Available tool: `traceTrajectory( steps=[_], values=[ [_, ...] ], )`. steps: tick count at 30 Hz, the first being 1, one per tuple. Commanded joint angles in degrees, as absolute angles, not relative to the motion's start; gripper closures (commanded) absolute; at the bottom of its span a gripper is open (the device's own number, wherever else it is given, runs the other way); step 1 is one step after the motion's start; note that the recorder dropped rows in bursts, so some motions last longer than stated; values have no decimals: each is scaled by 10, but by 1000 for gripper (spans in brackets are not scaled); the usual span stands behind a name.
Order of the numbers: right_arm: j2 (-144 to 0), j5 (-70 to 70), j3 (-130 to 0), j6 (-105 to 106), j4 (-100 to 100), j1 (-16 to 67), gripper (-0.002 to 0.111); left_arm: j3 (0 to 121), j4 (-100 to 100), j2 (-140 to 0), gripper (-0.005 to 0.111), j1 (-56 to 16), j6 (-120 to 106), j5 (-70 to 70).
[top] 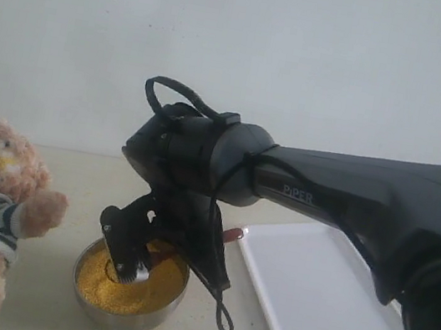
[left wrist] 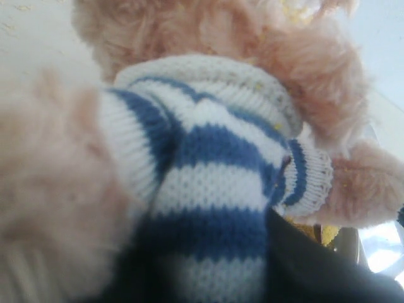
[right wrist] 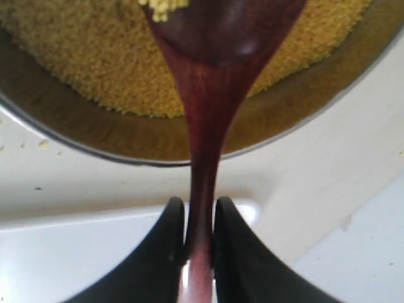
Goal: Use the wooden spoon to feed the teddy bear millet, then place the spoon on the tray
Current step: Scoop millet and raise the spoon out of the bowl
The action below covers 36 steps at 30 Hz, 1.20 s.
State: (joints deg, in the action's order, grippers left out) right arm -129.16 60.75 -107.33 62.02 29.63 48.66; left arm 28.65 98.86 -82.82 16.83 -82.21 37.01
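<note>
Right wrist view: the right claw (right wrist: pixel 199 211) is pinched narrow on the thin handle of the spoon (right wrist: pixel 205 95), near its end. The spoon sticks straight out in front of the claw. Its scoop is over the millet (right wrist: pixel 82 50) in the bowl (right wrist: pixel 63 136). Only a few grains sit on the scoop. The tray (right wrist: pixel 76 252) is off to the side of the claw.

Left wrist view: the teddy bear (left wrist: pixel 208 164) fills the whole picture, so the camera is very close to its striped shirt (left wrist: pixel 214 189). A dark shape at the edge may be the left claw. I cannot tell if it is wide, narrow or holding the bear.

Exterior view: the right arm (top: pixel 326 191) reaches over the bowl and hides most of the claw. The bear sits past the bowl, on the far side from the claw. The tray is to the right of the claw.

What could go wrong: I think the grains could slide off on the way to the bear if the spoon tips. The handle is thin and held near its end, so it could twist in the claw. A fast lift could also flick millet onto the table.
</note>
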Motion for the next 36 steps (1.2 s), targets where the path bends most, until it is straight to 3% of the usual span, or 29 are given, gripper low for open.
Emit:
traceTrajectory(
  steps=[1,16,28,36],
  values=[
    [-1284,594,-1087,610,273,484,109,285,987,-825,103,169,-824,383],
    [-1284,645,-1087,535,84,417,109,250,966,-825,103,168,-815,433],
    [-1284,639,-1092,472,45,416,109,223,950,-825,103,168,-817,434],
    [-1284,700,-1162,449,29,416,109,217,939,-825,103,168,-812,434]
  ],
)
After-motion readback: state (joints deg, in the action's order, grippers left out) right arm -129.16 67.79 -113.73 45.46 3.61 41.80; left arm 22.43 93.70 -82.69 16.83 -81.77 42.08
